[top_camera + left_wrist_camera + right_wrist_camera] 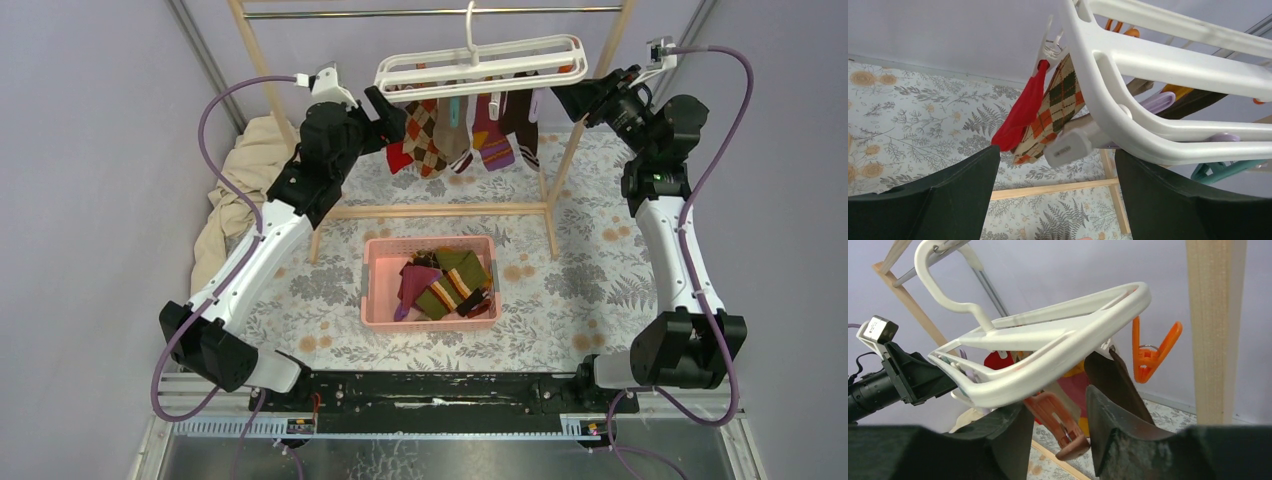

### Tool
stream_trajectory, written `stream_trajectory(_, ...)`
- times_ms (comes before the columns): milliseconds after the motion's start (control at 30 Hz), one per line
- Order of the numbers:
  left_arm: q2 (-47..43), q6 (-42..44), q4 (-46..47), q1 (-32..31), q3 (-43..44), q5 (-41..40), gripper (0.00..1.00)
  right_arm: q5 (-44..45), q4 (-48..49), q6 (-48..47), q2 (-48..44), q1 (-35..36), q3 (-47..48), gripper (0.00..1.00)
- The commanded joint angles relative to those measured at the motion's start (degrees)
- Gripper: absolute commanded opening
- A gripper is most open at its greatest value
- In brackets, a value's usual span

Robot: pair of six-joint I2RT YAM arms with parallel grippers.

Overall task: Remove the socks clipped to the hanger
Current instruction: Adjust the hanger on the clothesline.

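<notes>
hanger (pixel 1148 65) long axis left-right, socks (pixel 430 135) dangling | left tool (pixel 1055 155) spread at left end | right tool (pixel 1057 405) straddles clip (pixel 1053 415), pinch unclear

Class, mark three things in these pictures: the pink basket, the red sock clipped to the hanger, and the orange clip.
pink basket (pixel 368 285), top view, left wall.
red sock (pixel 1022 111), left wrist view, mid fabric.
orange clip (pixel 1148 361), right wrist view, where its arms join.

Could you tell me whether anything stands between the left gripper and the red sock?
Nothing visible does: the red sock hangs unobstructed ahead of the open left gripper, left of centre in its view. A corner of the hanger and a white clip sit closer, but to the sock's right, in front of the argyle sock.
</notes>
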Motion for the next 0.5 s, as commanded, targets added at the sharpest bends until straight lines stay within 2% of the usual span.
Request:
stream_trajectory(0, 0.42, 1.67, 1.73, 1.01, 2.60, 0.84, 0.93, -0.65, 2.24, -1.29, -2.62, 0.54, 2.10, 0.43)
stream_trajectory(233, 0.68, 2.30, 0.79, 1.64, 2.54, 0.09, 0.93, 1.09, 1.22, -2.96, -5.45, 2.00, 0.06, 0.26)
stream_trajectory(467, -3.05, 2.57, 0.09, 1.64, -0.47, -1.23, 0.93, 5.56, -5.98, -10.29, -9.04, 8.43, -0.48, 0.22)
